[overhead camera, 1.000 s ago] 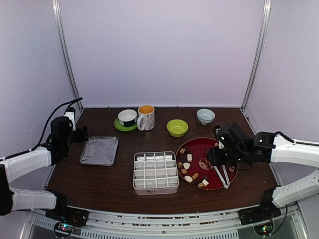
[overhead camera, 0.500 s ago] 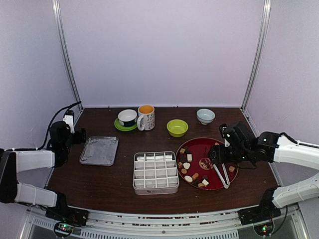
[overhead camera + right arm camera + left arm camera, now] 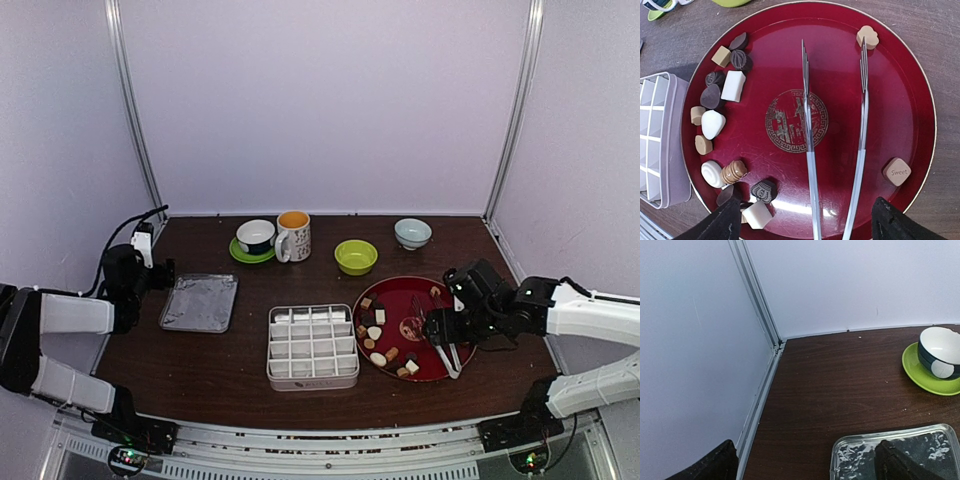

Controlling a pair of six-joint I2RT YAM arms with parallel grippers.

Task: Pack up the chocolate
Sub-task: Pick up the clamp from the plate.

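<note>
The chocolate [image 3: 733,86] lies as several small brown, dark and cream pieces on a red plate [image 3: 900,100], mostly along its left side [image 3: 375,333]. A tan piece [image 3: 867,36] and another marked "Sweet" [image 3: 897,171] sit apart on the right. Metal tongs [image 3: 810,150] lie flat on the plate [image 3: 400,295], tips pointing away. My right gripper [image 3: 807,225] hovers open over the tongs' handle end [image 3: 440,325], touching nothing. An empty white compartment box [image 3: 312,347] stands left of the plate. My left gripper [image 3: 807,462] is open at the far left [image 3: 160,272], holding nothing.
A foil tray [image 3: 200,302] lies by the left gripper. Along the back stand a cup on a green saucer [image 3: 256,238], a mug [image 3: 293,235], a green bowl [image 3: 356,257] and a pale blue bowl [image 3: 412,233]. Walls close in the sides and back.
My right gripper's jaws have spread wide and the arm has drawn back slightly to the near right; the tongs stay on the plate. The left arm has lowered a little.
</note>
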